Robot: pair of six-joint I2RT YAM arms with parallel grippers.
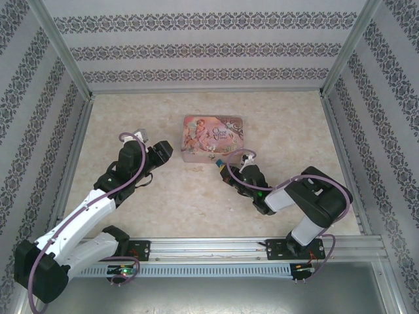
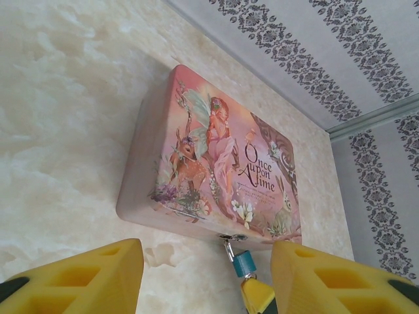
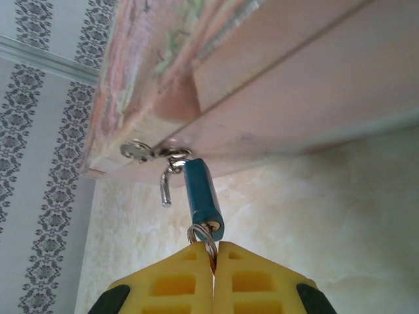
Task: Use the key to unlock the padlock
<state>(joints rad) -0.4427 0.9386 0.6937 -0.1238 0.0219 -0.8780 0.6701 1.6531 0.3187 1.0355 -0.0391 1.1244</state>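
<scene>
Right wrist: one padlock point(image 3: 203, 195), one key point(image 3: 210, 247), one pink tin point(image 3: 281, 85).

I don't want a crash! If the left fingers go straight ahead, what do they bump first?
The left fingers would probably meet the pink illustrated tin box, near its front edge; depth is unclear.
</scene>
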